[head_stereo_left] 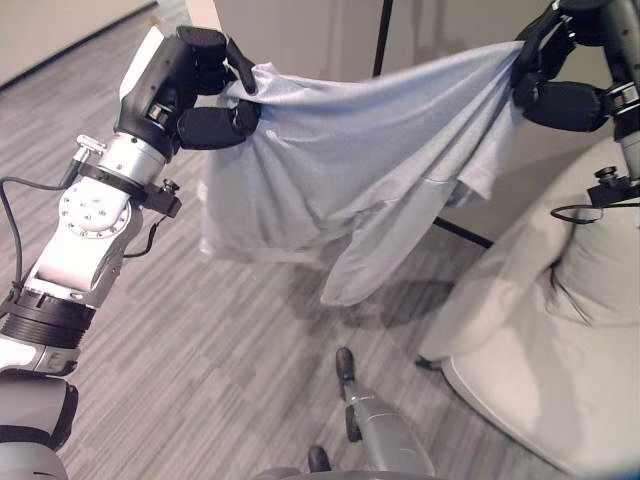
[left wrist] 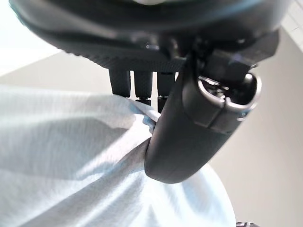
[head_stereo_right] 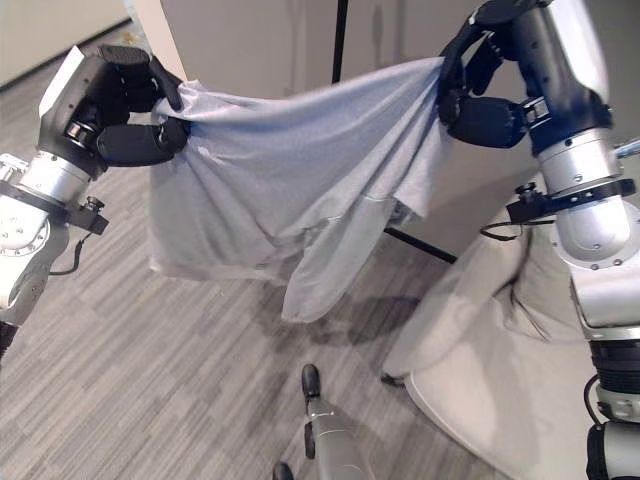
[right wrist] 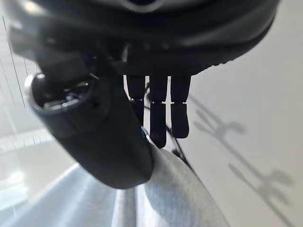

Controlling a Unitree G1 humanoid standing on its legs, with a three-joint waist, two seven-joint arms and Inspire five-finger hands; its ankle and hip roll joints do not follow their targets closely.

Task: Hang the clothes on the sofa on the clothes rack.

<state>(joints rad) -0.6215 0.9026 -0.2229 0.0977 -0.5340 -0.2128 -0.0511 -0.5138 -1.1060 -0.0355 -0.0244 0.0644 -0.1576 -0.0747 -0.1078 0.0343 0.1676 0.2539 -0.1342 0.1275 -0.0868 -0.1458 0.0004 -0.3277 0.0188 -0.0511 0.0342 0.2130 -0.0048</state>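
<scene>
shirt (head_stereo_left: 350, 170) pinched by left hand (head_stereo_left: 205, 95), right hand (head_stereo_right: 485, 85)

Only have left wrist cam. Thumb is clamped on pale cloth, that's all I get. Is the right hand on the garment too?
Observer: Yes. The right hand pinches the other top corner of the light grey shirt, which is stretched between it and the left hand.
Operator: Is the shirt off the sofa?
Observer: It looks clear. It hangs in the air to the left of the sofa, above the grey floor, with a sleeve dangling lowest.
Operator: Rack anywhere near?
Observer: A thin black upright pole stands just behind the shirt's top edge, and a black bar runs along the floor below. It may be the rack; I cannot see a rail.
</scene>
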